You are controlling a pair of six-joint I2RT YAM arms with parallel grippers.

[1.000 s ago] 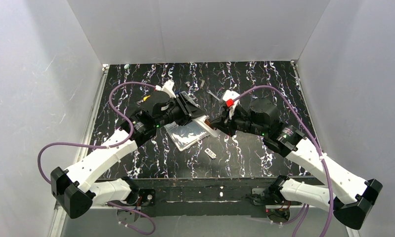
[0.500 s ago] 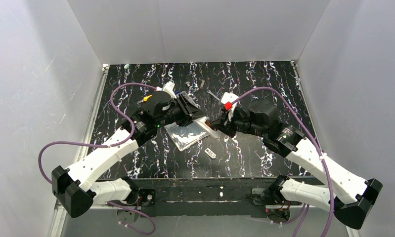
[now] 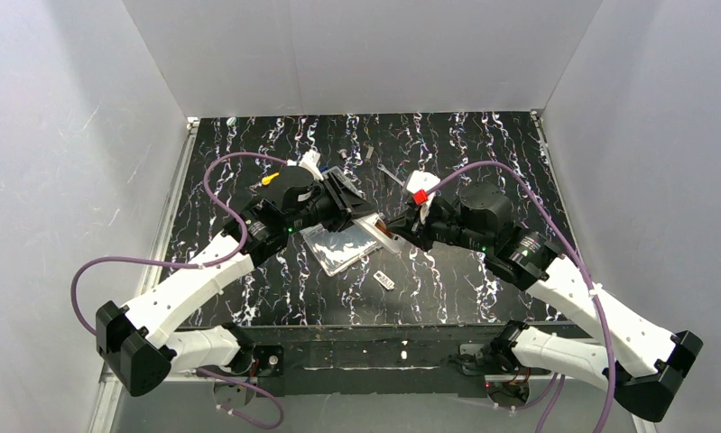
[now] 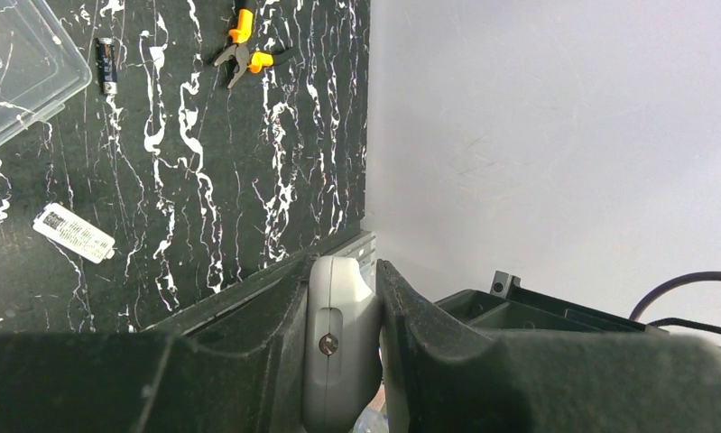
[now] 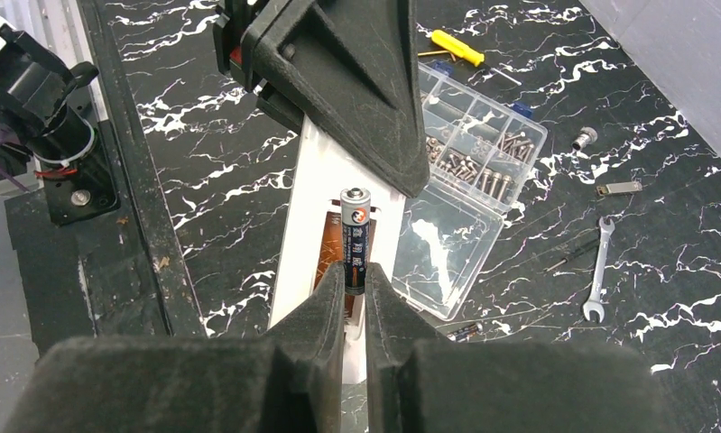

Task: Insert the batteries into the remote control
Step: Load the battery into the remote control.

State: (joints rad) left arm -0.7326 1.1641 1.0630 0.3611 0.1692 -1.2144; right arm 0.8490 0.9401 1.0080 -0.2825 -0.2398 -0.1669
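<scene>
White plastic fills the middle of the right wrist view. We see the remote control (image 5: 307,207) held up above the black marbled table (image 3: 483,144), over the near edge of a clear box (image 5: 474,171) with screws (image 5: 483,176) in its small compartments. The left claw (image 4: 341,293) clamps one end of the remote, its two black fingers pressed against the broad faces and closed to the remote's thickness. The back of the remote faces the right arm, with the dark recess uncovered.

The right claw (image 5: 355,275) is nearly closed on a slim battery (image 5: 355,225), gripping its lower half. The battery lies along the length of the remote, directly over the recess, with its capped tip pointing towards the left claw. We cannot tell whether it touches the remote.

A second battery (image 4: 106,65) lies on the table beside the box, and a small white tag-like piece (image 4: 72,233) lies nearer the arms. Orange-handled pliers (image 4: 245,50), a yellow screwdriver (image 5: 456,45) and a small wrench (image 5: 598,280) are scattered farther off.
</scene>
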